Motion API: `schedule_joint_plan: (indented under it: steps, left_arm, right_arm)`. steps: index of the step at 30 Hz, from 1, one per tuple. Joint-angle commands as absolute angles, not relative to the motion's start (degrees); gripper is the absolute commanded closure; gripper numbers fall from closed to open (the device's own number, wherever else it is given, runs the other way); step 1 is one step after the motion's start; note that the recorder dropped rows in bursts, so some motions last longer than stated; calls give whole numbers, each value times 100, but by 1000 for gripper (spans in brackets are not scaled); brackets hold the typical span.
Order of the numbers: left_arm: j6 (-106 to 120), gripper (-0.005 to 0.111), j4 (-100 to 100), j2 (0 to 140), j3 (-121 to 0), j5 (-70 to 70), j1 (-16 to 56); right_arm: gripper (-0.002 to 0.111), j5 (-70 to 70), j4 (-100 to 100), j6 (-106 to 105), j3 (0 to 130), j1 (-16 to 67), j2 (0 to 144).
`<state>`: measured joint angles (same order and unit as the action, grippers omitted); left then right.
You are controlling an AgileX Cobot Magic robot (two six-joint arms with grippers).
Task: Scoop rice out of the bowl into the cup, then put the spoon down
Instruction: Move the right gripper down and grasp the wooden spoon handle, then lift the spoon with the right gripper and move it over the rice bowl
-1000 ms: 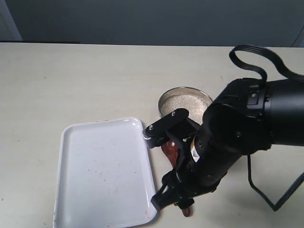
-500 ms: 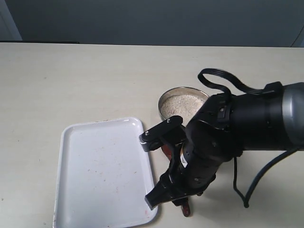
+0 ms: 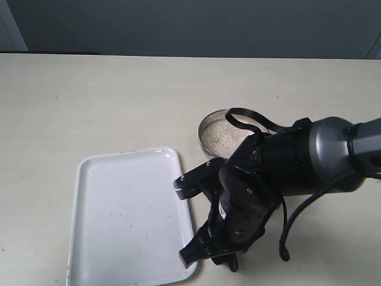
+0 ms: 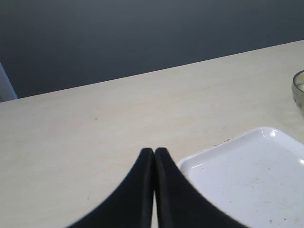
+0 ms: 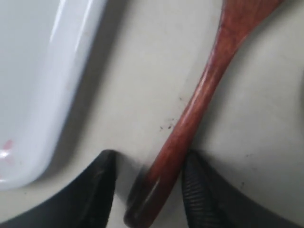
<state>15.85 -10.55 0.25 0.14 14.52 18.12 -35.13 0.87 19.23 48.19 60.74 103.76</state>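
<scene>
The dark reddish-brown wooden spoon point(image 5: 199, 99) lies flat on the table beside the tray. My right gripper point(image 5: 149, 187) is open and straddles the end of its handle, with one fingertip point(image 5: 197, 183) close against the wood and a gap on the other side. In the exterior view the right arm point(image 3: 268, 179) covers most of the spoon; only the handle tip point(image 3: 234, 264) shows. Behind the arm, the steel bowl point(image 3: 208, 122) holds rice point(image 3: 223, 136). The cup is out of view. My left gripper point(image 4: 154, 153) is shut and empty above the table.
A white tray point(image 3: 128, 214) lies left of the spoon, its rim point(image 5: 71, 85) close to the right gripper. The bowl's edge point(image 4: 299, 88) shows in the left wrist view beyond the tray point(image 4: 247, 175). A black cable point(image 3: 297, 220) loops off the right arm.
The right arm has swung down and left over the spoon, now hiding the spoon's round bowl. The steel bowl, tray and left gripper have not moved.
</scene>
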Motion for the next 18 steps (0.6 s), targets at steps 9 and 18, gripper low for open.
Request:
schedule_joint_plan:
  steps: [9, 18]
  left_arm:
    - [1558, 106, -1043, 0, 0, 1368, 1838]
    - [1558, 106, -1043, 0, 0, 1368, 1838]
  right_arm:
    - [108, -4087, 257, 1763, 4822, 6072, 10367]
    - [108, -4213, 369, 1763, 4831, 6061, 9681]
